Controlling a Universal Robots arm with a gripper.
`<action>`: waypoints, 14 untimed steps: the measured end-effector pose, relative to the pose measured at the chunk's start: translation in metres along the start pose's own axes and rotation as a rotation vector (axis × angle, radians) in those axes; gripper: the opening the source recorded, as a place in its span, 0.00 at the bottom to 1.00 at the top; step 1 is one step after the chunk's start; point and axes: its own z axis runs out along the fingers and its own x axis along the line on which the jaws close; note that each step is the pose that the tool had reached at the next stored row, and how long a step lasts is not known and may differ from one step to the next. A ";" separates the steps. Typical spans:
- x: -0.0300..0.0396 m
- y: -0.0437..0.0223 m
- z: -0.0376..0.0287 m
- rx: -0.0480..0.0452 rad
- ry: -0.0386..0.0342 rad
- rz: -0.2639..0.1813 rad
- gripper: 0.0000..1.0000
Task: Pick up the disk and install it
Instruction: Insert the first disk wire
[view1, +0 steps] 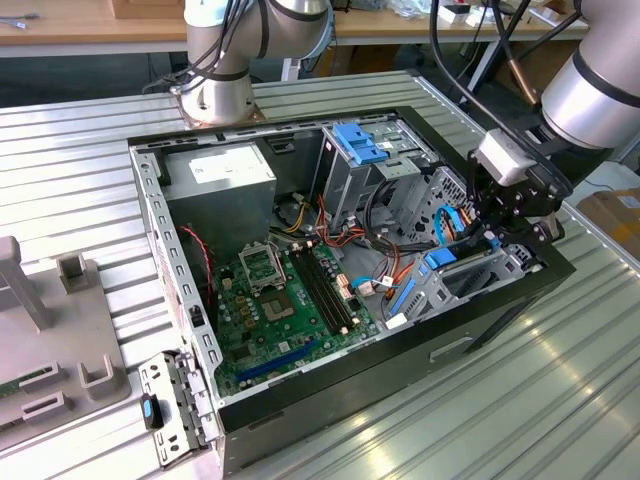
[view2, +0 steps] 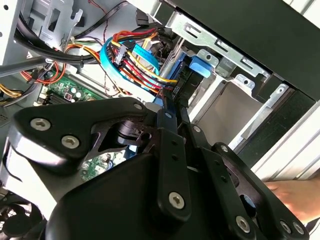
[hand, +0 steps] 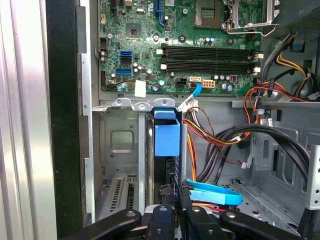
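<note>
End effector (view1: 497, 232) down in the open computer case (view1: 480, 330), holding the disk (hand: 163, 165) on edge in the drive bay.

From where I stand, the arm reaches into the case at the exterior view's right, by the grey drive cage (view1: 470, 280). In the first wrist view the disk stands edge-on, directly ahead of the fingers (hand: 161, 220), its long axis running away from them toward the motherboard (hand: 190, 45), its blue rail tab (hand: 166, 135) at the far end. The fingers sit close together, clamped on the disk's near edge, with the blue data cable (hand: 215, 192) just beside them.
</note>
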 end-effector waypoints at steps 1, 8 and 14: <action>0.0000 0.0000 -0.0001 0.0004 0.0004 0.005 0.16; -0.0003 0.0004 0.0012 0.0010 0.0011 0.010 0.16; -0.0002 0.0005 0.0027 0.0010 0.0005 0.010 0.16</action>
